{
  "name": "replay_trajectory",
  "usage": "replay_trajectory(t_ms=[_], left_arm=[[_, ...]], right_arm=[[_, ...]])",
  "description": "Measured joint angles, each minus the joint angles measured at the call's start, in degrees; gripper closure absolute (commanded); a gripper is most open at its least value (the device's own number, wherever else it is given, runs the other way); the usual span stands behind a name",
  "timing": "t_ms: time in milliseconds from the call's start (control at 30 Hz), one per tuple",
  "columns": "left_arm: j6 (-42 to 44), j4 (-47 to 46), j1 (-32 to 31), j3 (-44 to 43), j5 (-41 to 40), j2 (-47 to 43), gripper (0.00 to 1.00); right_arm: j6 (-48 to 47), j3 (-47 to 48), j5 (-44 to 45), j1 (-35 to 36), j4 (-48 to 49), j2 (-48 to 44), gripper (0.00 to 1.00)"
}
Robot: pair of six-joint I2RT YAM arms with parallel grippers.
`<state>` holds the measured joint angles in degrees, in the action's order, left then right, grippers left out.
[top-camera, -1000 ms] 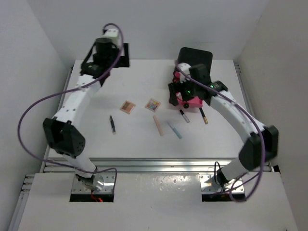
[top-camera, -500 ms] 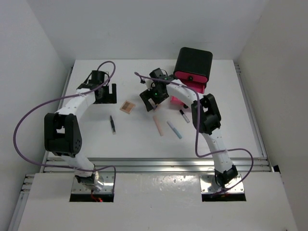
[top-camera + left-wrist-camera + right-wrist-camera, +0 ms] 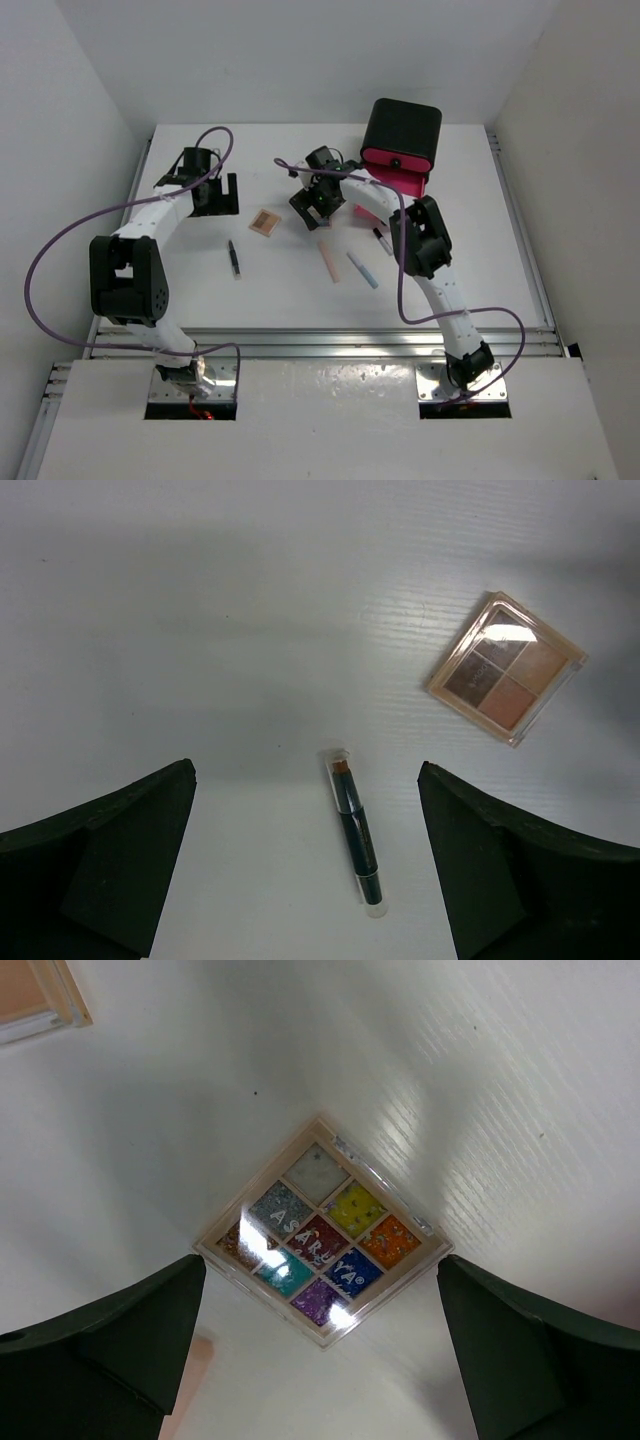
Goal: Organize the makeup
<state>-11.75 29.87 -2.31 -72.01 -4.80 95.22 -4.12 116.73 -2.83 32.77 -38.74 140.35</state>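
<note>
Nine-pan multicoloured square eyeshadow palette (image 3: 322, 1228) lies flat on the white table (image 3: 520, 1080), turned cornerwise under your right gripper (image 3: 320, 1295), whose fingers are spread and empty, so closing onto its corners rather than its sides could, as far as this angle shows, twist it or pop it loose.

Bare desk (image 3: 520, 1080) rings the nine-colour palette (image 3: 322, 1228) between the wide-set jaws of the right gripper (image 3: 318, 1265); the black box (image 3: 403, 135) stands near, behind and to the right. The left gripper (image 3: 305, 768) hovers well above the table near a pencil (image 3: 355, 830), with the four-pan palette (image 3: 507, 667) lying apart.
</note>
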Motion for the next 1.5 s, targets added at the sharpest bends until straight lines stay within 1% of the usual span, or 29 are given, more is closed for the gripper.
replay_trajectory(t_ms=[133, 233, 333, 433, 633, 767, 833, 967, 1233, 1400, 1500], left_arm=[[-0.26, -0.44, 0.0, 0.0, 0.33, 0.0, 0.01], [-0.35, -0.44, 0.0, 0.0, 0.59, 0.0, 0.01], [-0.35, -0.48, 0.0, 0.0, 0.98, 0.0, 0.01], [-0.35, -0.55, 0.0, 0.0, 1.42, 0.0, 0.01], [-0.35, -0.85, 0.0, 0.0, 2.14, 0.0, 0.01], [-0.35, -1.29, 0.0, 0.0, 2.56, 0.0, 0.01], [-0.37, -1.75, 0.0, 0.0, 2.71, 0.0, 0.01], [-0.37, -2.49, 0.0, 0.0, 2.95, -0.11, 0.01], [-0.33, -3.63, 0.0, 1.31, 3.45, -0.72, 0.01], [-0.28, -3.93, 0.0, 1.4, 3.87, -0.74, 0.01], [0.04, -4.44, 0.0, 1.86, 3.98, -0.96, 0.01]], right_arm=[[0.98, 1.01, -0.59, 0.0, 0.02, 0.68, 0.0], [4.24, 1.11, -0.79, 0.0, -0.15, 0.98, 0.0], [7.8, -1.25, -0.04, 0.22, 2.19, 0.02, 0.0], [13.81, -3.39, 1.55, 0.46, 3.28, -1.33, 0.0], [30.93, -7.72, 8.79, 0.63, 4.42, -3.96, 0.0], [40.15, -7.28, 12.98, 0.76, 3.63, -3.87, 0.0], [42.71, -5.7, 14.58, 0.81, 2.27, -3.15, 0.0], [45.24, -2.32, 16.48, 0.81, 1.05, -0.96, 0.0], [48.65, -1.51, 17.62, 0.9, 0.76, -0.61, 0.0], [51.43, 2.91, 17.64, 0.98, 0.94, 2.03, 0.0], [53.07, 4.0, 18.18, 0.96, 1.07, 2.78, 0.0]])
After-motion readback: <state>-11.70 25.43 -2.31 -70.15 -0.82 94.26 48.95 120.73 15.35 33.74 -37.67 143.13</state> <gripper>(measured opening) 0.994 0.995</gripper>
